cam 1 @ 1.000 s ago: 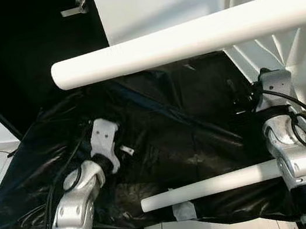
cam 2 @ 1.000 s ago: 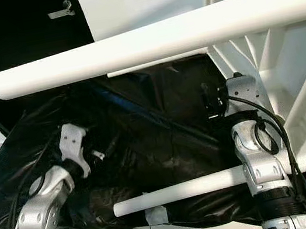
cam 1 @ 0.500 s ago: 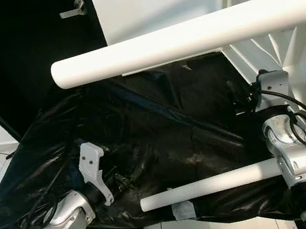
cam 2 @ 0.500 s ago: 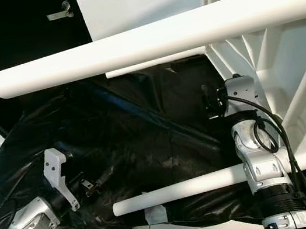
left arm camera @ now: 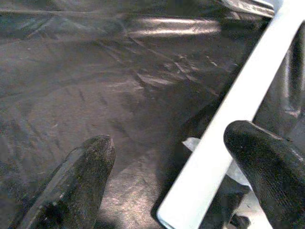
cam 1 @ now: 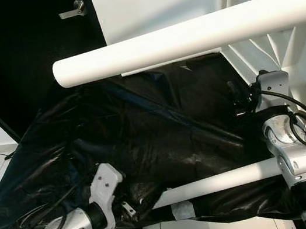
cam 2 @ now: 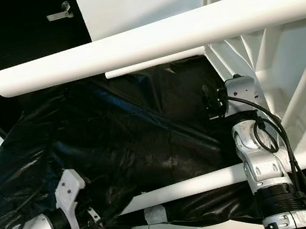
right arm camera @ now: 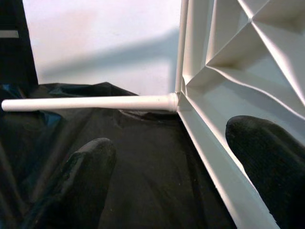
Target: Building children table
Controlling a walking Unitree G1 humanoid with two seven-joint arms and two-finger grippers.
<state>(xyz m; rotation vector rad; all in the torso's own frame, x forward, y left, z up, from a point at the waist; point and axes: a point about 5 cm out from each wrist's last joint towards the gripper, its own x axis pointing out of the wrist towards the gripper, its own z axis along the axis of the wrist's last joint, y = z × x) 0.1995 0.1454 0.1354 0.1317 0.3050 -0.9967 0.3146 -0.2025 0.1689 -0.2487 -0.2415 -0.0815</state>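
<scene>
Table [cam 1: 301, 47] is lying on its side on black sheet [cam 1: 144, 134] — you are holding your left gripper [left arm camera: 162, 191] spread wide at the near leg's [cam 1: 213, 184] free end, right gripper [right arm camera: 171, 191] gaping by the tabletop.

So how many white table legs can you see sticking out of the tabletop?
3. A near upper leg crosses the top, a far leg lies just beneath it, and a lower leg crosses by the left gripper. A fourth may be hidden.
</scene>
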